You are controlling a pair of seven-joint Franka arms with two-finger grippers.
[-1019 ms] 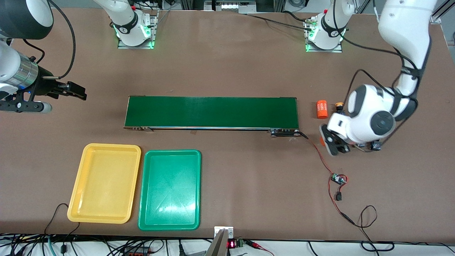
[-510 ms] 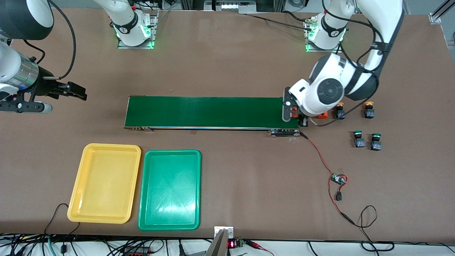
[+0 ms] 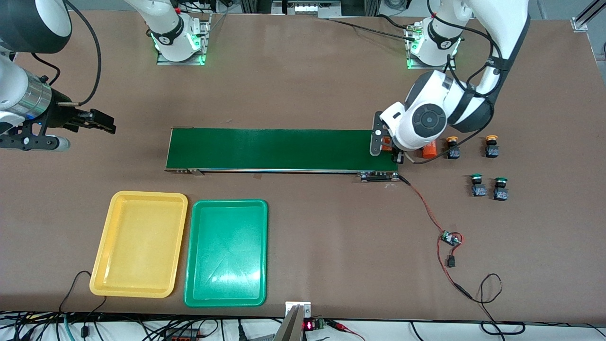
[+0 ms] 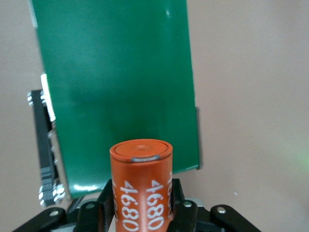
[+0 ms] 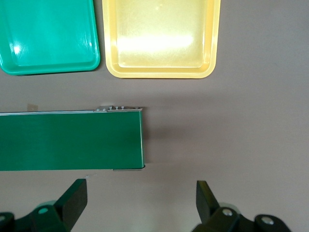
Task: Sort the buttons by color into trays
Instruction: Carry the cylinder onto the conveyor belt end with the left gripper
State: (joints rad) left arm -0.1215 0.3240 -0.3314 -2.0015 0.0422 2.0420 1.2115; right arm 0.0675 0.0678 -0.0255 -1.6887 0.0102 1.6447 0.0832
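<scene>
Over the conveyor belt (image 3: 279, 149)'s end, the left gripper (image 4: 145, 212) clamps a "4680" orange cylinder (image 4: 141, 186), which could roll once released; the right gripper (image 5: 140, 198) waits, jaws wide and empty.

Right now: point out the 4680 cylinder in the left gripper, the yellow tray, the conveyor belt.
4680 cylinder (image 4: 141, 191): left wrist view, on its printed side.
yellow tray (image 3: 101, 253): front view, on its rim.
conveyor belt (image 3: 279, 149): front view, mid belt surface.

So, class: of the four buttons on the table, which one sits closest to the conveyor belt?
The yellow-capped button beside the lying orange cylinder. The other yellow one and both green ones sit farther from the belt.
</scene>
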